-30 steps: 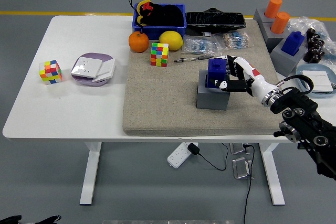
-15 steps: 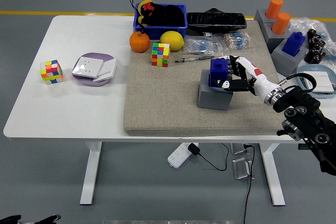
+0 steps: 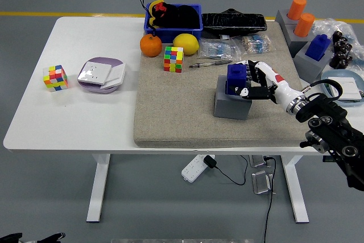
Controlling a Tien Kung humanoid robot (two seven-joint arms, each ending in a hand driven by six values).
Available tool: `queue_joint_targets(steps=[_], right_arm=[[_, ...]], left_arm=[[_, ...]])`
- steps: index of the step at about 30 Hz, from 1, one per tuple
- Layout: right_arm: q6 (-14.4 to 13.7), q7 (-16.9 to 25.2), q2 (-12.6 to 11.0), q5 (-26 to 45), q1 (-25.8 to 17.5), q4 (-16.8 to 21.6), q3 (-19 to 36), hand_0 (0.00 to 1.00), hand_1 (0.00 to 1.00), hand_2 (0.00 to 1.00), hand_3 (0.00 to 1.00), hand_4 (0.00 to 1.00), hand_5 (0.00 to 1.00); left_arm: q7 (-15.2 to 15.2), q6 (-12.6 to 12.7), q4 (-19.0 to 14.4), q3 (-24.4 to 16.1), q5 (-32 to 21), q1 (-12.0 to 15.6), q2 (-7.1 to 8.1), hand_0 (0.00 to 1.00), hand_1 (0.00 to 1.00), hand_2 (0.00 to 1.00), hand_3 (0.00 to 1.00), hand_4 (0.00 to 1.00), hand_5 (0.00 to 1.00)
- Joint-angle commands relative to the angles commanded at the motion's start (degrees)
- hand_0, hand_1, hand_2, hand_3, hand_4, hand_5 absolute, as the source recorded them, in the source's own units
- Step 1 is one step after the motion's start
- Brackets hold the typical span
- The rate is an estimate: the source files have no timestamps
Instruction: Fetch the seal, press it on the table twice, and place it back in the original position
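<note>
One pen (image 3: 211, 64) just behind hand-gripped (image 3: 254, 83) seal (image 3: 235, 77).

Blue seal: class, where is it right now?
In the head view the blue seal sits on the grey block at the mat's right side, gripped by the right hand, just below the pen.

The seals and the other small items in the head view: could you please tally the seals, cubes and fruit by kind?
Blue seals: 2, one in the right hand, one on the side table
Orange seals: 2
Colour cubes: 2
Oranges: 1
Lemons: 1
Total: 8
</note>
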Motion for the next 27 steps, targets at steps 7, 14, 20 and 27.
queue_joint_targets(steps=[7,14,20,27], right_arm=[[-0.1,0.0,0.0,-0.1,0.1,0.0,0.2,0.547,0.426,0.434,0.463,0.700,0.002],[-0.1,0.0,0.1,-0.1,0.2,0.2,0.2,0.546,0.425,0.434,0.462,0.701,0.002],[0.0,0.1,0.1,-0.2,0.4,0.2,0.2,0.547,0.425,0.435,0.462,0.701,0.002],[0.0,0.1,-0.1,-0.3,0.5,0.2,0.5,0.547,0.426,0.435,0.462,0.703,0.002]], left_arm=[[-0.2,0.0,0.0,0.3,-0.4,-0.1,0.00,0.814,0.786,0.764,0.802,0.692,0.414],[-0.1,0.0,0.0,0.2,-0.4,-0.2,-0.05,0.814,0.786,0.764,0.803,0.692,0.414],[-0.1,0.0,0.0,0.2,-0.4,-0.1,-0.06,0.814,0.786,0.765,0.803,0.692,0.415],[-0.1,0.0,0.1,0.1,-0.4,0.0,-0.13,0.814,0.786,0.764,0.803,0.692,0.415]])
